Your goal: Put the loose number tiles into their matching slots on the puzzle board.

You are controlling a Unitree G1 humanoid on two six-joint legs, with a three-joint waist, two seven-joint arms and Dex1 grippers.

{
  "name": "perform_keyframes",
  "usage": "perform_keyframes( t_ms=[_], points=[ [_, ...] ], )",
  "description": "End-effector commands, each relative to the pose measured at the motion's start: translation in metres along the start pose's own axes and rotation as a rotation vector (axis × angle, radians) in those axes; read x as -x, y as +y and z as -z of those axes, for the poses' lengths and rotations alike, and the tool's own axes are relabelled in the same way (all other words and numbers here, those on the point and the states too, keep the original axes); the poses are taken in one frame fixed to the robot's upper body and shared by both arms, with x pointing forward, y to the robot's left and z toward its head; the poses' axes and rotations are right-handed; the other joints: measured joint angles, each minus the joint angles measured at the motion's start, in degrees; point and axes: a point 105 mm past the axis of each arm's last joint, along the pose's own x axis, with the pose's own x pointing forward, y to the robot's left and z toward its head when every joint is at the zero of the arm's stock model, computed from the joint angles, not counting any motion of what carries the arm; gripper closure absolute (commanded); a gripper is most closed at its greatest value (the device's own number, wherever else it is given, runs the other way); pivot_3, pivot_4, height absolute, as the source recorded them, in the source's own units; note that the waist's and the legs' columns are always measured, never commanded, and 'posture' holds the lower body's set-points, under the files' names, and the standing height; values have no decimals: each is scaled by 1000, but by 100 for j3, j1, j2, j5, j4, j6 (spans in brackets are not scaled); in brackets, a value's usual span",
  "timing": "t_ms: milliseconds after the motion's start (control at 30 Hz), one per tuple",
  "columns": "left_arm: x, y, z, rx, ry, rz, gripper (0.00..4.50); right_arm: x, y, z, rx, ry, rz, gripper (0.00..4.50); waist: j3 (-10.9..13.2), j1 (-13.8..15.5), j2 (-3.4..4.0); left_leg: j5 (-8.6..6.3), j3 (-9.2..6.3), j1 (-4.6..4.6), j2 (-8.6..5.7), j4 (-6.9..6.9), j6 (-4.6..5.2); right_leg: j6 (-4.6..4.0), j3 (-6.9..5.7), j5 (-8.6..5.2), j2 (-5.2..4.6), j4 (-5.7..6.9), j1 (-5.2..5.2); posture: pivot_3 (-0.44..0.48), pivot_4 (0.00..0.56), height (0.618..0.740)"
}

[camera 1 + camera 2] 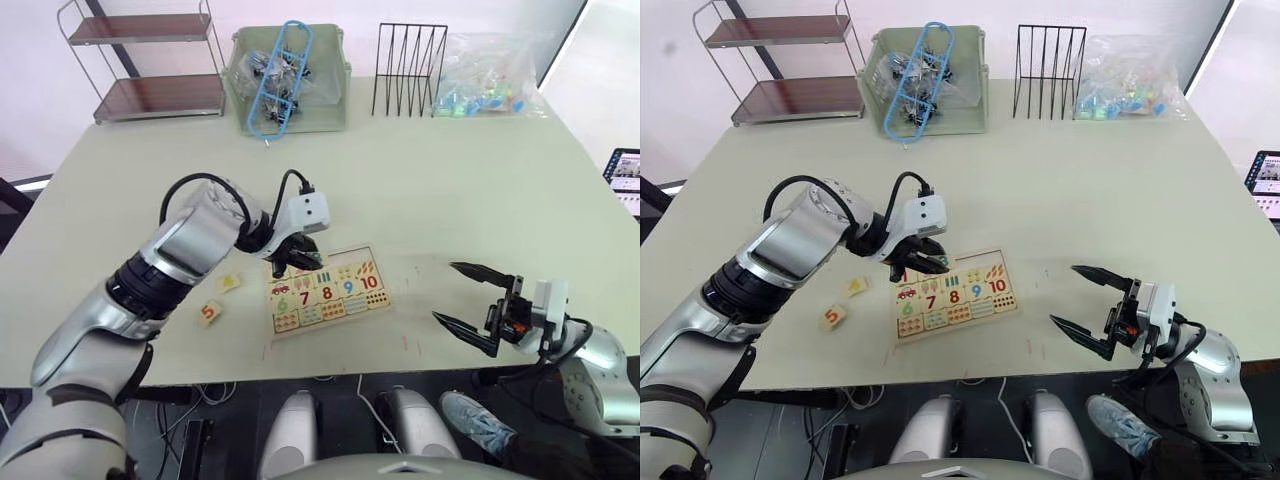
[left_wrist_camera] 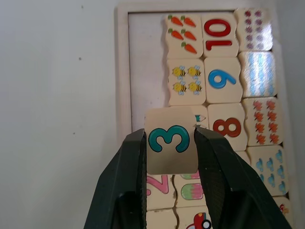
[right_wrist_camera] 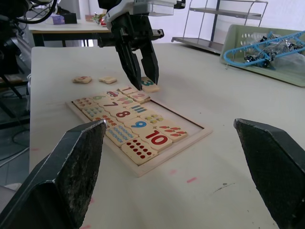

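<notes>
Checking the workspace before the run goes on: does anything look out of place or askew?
Two number tiles lie loose on the table left of the puzzle board: the 5 tile and another tile, both askew. The left gripper holds the 3 tile over the board. Nothing looks spilled or damaged.

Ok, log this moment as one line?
left end effector: shut on 3 tile over puzzle board | right end effector: open, idle | 5 tile loose on table

A teal 3 is printed on the tile (image 2: 171, 140) clamped between the left hand (image 2: 171, 157) fingers. The puzzle board (image 1: 328, 290) tiles read 6, 7, 8, 9 and 10. A loose tile (image 1: 209, 312) on the table (image 1: 450, 190) shows an orange 5.
</notes>
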Motion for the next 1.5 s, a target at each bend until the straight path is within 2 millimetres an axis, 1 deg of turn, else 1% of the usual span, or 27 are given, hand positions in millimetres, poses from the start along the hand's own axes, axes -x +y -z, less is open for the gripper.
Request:
perform_keyframes(
  t_ms=[33,267,667,900,1500],
  points=[
    [3,7,-8,-39,8,-41,3495,-4,0,-9,39,-32,-13,0,0,0,0,0,0,0,0,0,0,0,0,0,0,0,0,0,150,740],
    [-3,13,-8,-68,45,-35,3495,-4,-1,-8,41,-33,-10,0,0,-2,0,0,1,-1,0,0,0,0,-1,0,0,-1,0,0,150,740],
    [-8,15,-8,-85,70,-5,3495,-1,-2,-6,46,-20,14,0,0,-1,0,0,1,-1,0,0,0,0,0,0,0,0,0,0,150,740],
    [-13,14,-9,-106,76,15,3495,1,1,-5,47,-12,25,0,0,-2,0,0,1,-1,0,0,0,0,1,0,0,0,0,0,150,740],
    [-17,16,-7,-123,94,34,3495,2,3,-4,53,-3,30,0,0,-5,0,0,1,-1,0,0,0,0,4,0,0,0,0,0,150,740]
  ],
)
